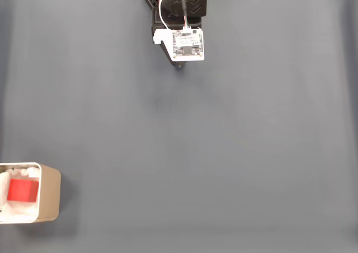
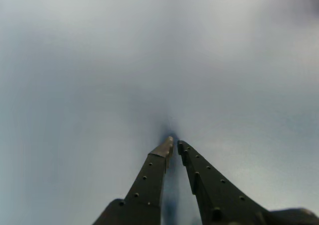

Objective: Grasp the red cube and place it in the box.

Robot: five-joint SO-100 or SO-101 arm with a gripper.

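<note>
Your work surface is a flat, matte grey-blue sheet (image 1: 196,152) that runs nearly to every edge of the fixed view, with a thin pale strip along the top edge at 12 o'clock. It shows faint vertical shading bands near the left and right sides, and no marks or clutter. In the wrist view the same grey surface lies out of focus beyond the fingers, with a soft dark shadow just past the tips.

Count what you have: one cube, one box, one arm.

The cube (image 1: 23,190) is red and sits inside the box (image 1: 50,194), at about 8 o'clock in the fixed view, hard against the left edge. It rests on the white crumpled lining, within the white rim; the tan wall of the box faces right. Part of the box is cut off by the frame's left edge.

Your arm (image 1: 182,6) comes in at 12 o'clock in the fixed view, black, with a white board on top and red and white wires looping over it. It is well apart from the box.

The gripper (image 2: 173,146) shows best in the wrist view: two black fingers (image 2: 149,180) rise from the bottom edge and converge until the tips almost meet, with only a sliver between them and nothing held.
</note>
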